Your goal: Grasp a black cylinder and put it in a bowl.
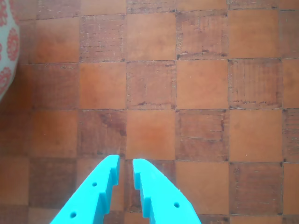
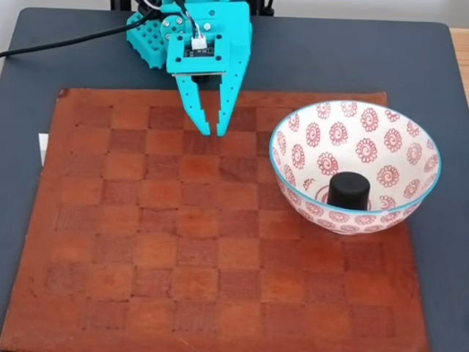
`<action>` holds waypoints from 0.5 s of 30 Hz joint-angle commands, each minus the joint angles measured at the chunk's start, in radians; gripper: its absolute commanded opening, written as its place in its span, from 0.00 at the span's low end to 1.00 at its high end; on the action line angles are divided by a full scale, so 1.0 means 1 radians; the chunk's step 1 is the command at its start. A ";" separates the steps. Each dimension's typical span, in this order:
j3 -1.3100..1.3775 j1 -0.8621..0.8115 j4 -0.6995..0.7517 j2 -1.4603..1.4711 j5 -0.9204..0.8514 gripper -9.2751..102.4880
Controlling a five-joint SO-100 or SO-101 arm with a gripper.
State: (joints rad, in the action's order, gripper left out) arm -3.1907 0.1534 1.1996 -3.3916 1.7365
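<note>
The black cylinder stands upright inside the bowl, a white bowl with red spiral flowers and a turquoise rim, on the right of the fixed view. A sliver of the bowl shows at the left edge of the wrist view. My turquoise gripper hangs over the far middle of the checkered board, left of the bowl and apart from it. In the wrist view the gripper enters from the bottom, its fingertips a narrow gap apart with nothing between them.
A brown checkered board covers most of the dark table. The arm's base and a black cable sit at the far edge. A white scrap pokes out at the board's left side.
</note>
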 commanded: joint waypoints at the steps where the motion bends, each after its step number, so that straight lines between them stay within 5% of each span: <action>1: 0.003 0.008 0.002 -0.048 -0.008 0.10; 15: 0.003 -0.003 0.002 -0.048 -0.008 0.10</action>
State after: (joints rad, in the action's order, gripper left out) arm -3.1907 0.1534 1.1996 -3.3916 1.7365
